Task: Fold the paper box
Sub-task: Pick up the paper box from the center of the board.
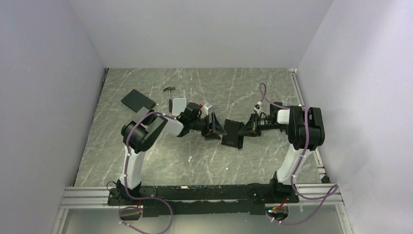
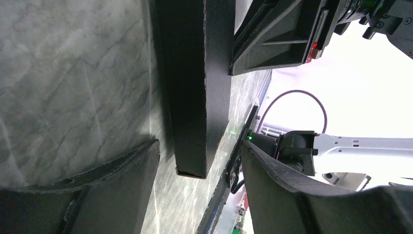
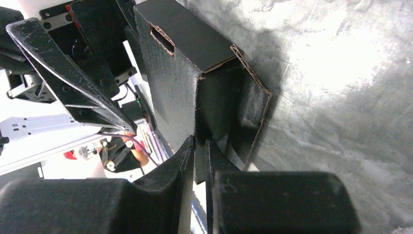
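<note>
Black paper box (image 3: pixel 181 68) in right claw (image 3: pixel 198 145)

paper box (image 3: pixel 180 83): I saw matte black, raw brown at cut edges | tabletop (image 1: pixel 195 161): grey-green marble, white veins | my cables (image 2: pixel 297 91): were purple | my jaws: were black

A grey-green marbled table (image 1: pixel 204 165) is carrying a few things. Toward the upper left of the top view a flat black slab (image 1: pixel 138 101) is lying on it, with a small hammer (image 1: pixel 170 97) and a pale rectangular case (image 1: pixel 179 104) lying just to its right. The paper box (image 1: pixel 233 132) is sitting mid-frame (how much of it is touching the surface is unclear).
</note>
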Controlling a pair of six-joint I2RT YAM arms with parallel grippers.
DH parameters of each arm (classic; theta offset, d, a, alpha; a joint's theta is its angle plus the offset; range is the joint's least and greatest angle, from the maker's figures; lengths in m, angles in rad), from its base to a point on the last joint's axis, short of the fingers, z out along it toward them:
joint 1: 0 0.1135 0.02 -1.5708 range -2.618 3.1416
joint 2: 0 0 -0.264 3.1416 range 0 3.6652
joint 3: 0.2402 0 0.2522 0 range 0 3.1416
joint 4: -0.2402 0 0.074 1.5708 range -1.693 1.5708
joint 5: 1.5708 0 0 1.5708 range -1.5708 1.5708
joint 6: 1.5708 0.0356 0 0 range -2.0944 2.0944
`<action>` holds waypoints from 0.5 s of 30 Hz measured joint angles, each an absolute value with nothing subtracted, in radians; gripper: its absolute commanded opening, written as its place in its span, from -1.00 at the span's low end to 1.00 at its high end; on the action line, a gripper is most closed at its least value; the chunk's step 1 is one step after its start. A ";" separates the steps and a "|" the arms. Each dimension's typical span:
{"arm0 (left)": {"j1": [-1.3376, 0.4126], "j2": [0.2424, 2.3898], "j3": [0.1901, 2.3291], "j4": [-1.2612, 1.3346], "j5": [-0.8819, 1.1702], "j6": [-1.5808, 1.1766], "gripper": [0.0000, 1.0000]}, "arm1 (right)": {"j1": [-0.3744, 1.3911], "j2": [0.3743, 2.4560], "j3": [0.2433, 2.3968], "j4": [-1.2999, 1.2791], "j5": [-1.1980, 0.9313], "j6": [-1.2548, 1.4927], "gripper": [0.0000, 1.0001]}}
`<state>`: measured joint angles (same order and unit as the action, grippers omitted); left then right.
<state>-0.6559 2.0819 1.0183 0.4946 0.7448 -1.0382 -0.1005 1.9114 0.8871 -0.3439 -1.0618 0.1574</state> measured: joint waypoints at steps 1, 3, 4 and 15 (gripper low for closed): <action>-0.658 2.086 1.018 0.505 0.746 -1.045 0.41 | -0.101 1.911 0.887 -0.344 -1.062 0.157 -0.86; -0.662 2.099 1.020 0.530 0.750 -1.066 0.40 | -0.101 1.912 0.887 -0.344 -1.063 0.157 -0.86; -0.664 2.106 1.023 0.543 0.754 -1.076 0.39 | -0.101 1.913 0.887 -0.344 -1.063 0.157 -0.86; -0.693 2.185 1.068 0.641 0.762 -1.169 0.15 | -0.108 1.928 0.888 -0.343 -1.087 0.157 -0.85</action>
<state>-0.6926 2.1845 1.0676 0.6411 0.7616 -1.1690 -0.1081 1.9282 0.8879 -0.3431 -1.0874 0.1570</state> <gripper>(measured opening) 0.608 0.122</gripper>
